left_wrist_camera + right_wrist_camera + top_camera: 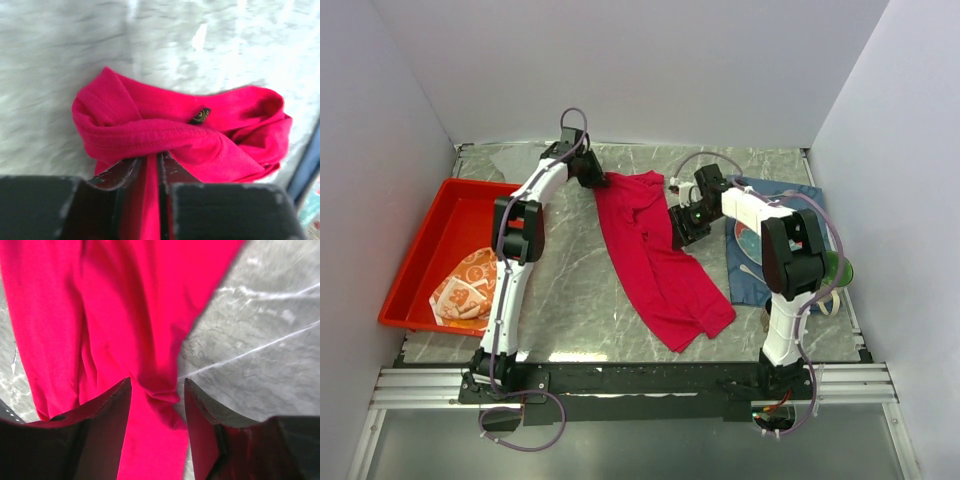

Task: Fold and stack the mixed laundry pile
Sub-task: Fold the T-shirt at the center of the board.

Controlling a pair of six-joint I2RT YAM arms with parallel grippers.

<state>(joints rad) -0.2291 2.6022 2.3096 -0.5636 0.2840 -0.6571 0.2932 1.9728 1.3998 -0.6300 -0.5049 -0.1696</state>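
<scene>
Now | left pincer nipping crimson-magenta shirt at collar | right pincer wide, astride shirt fold

crimson shirt outstretched, patterned cloth crumpled

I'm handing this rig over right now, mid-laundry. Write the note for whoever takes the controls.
Left gripper: shut on the collar end of the crimson shirt, at the far side of the table.
Right gripper: open, its fingers straddle a fold at the shirt's right edge without gripping it.
The shirt lies partly folded, diagonally across the table's middle. The orange-and-white cloth sits crumpled in the red tray.
Done: shirt partly folded, nothing stacked.
Left: fold each piece, then stack.
</scene>
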